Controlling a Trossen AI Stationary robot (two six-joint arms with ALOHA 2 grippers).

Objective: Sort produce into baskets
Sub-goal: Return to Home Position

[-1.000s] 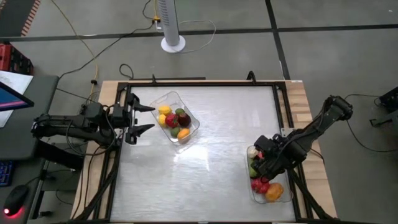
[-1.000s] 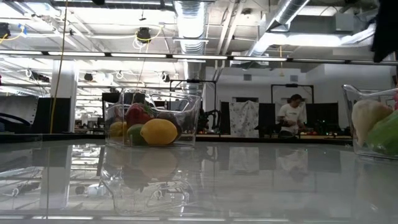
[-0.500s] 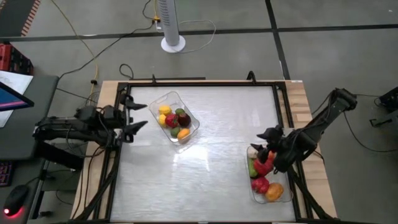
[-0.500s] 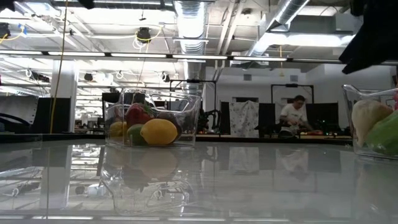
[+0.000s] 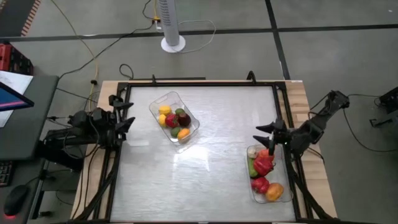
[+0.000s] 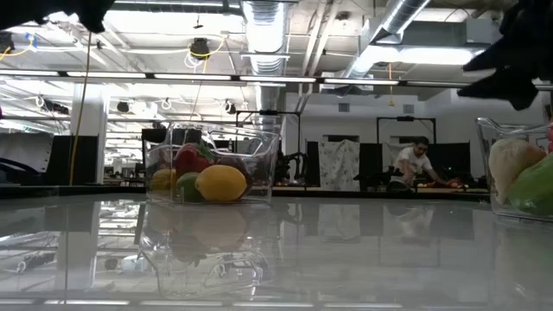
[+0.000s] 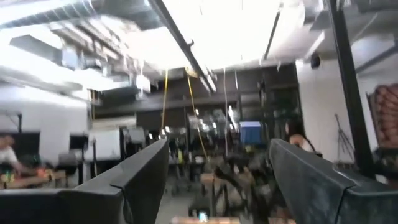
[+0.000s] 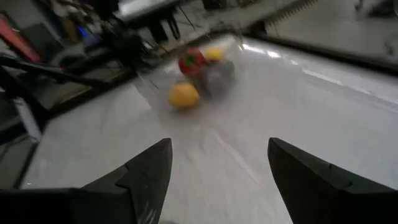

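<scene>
One clear tray (image 5: 192, 129) stands at the table's far left, holding yellow, red, dark and orange produce (image 5: 173, 117). It also shows in the low view (image 6: 212, 138) and in the right wrist view (image 8: 198, 73). The other clear tray (image 5: 254, 196) stands at the near right edge, holding red, green and orange produce (image 5: 263, 167). My left gripper (image 5: 127, 116) is open and empty at the table's left edge, apart from the far-left tray. My right gripper (image 5: 262, 137) is open and empty, above the far end of the right tray, pointing toward the table's left.
Black frame rails (image 5: 199, 85) run along the table's edges. The table's middle (image 5: 217, 124) lies bare between the two trays. A white fan stand (image 5: 172, 42) is on the floor beyond the far edge. A person (image 6: 419, 164) is far off in the room.
My left gripper has drawn back toward the table's left edge, away from the far-left tray. My right gripper has risen out of the right tray toward its far end and turned level, pointing to the table's left. Both trays have stayed in place.
</scene>
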